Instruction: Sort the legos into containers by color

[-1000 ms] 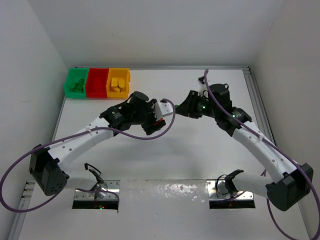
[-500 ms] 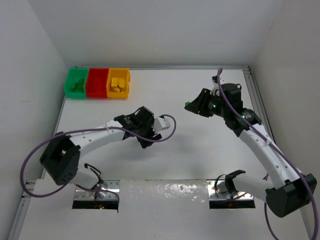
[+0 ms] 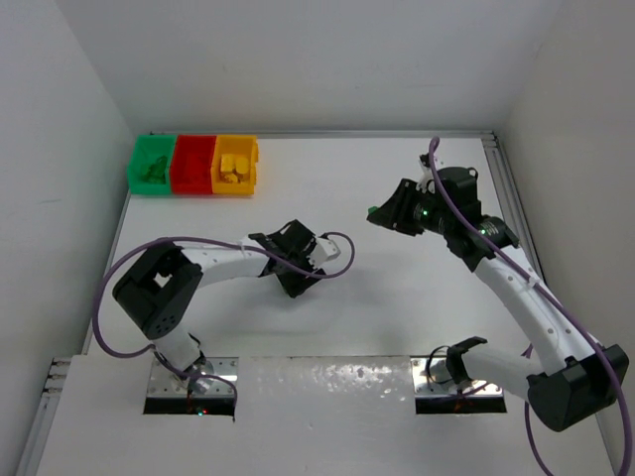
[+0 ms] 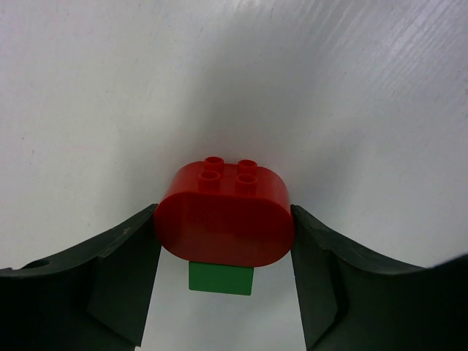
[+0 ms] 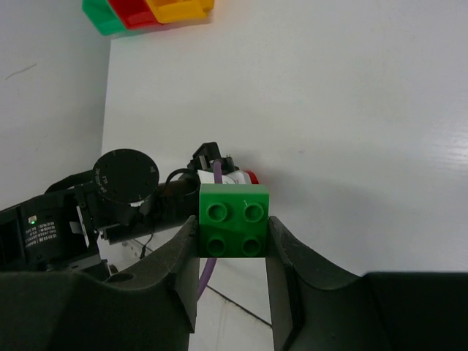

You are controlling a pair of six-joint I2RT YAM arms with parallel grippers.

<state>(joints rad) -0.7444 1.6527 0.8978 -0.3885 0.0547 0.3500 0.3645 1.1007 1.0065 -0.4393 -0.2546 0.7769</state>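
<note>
My left gripper [image 4: 223, 245] is shut on a red rounded lego [image 4: 223, 219] with four studs; a green lego [image 4: 221, 278] sits joined under it. In the top view this gripper [image 3: 298, 278] points down over the middle of the white table. My right gripper [image 5: 234, 238] is shut on a green four-stud lego [image 5: 234, 219] and holds it in the air right of centre [image 3: 375, 211]. The containers stand at the far left corner: green bin [image 3: 151, 166], red bin [image 3: 192, 164], yellow bin [image 3: 234, 164], with legos inside. They also show in the right wrist view [image 5: 146, 11].
The left arm [image 3: 213, 260] is folded, its purple cable [image 3: 342, 253] looping beside the gripper. White walls close in the table on the left, back and right. Two metal base plates [image 3: 193, 382] lie at the near edge.
The two grippers have pulled apart. My left gripper has drawn back and down toward the table while the arm folded. My right gripper moved right with the green lego, then held still.
</note>
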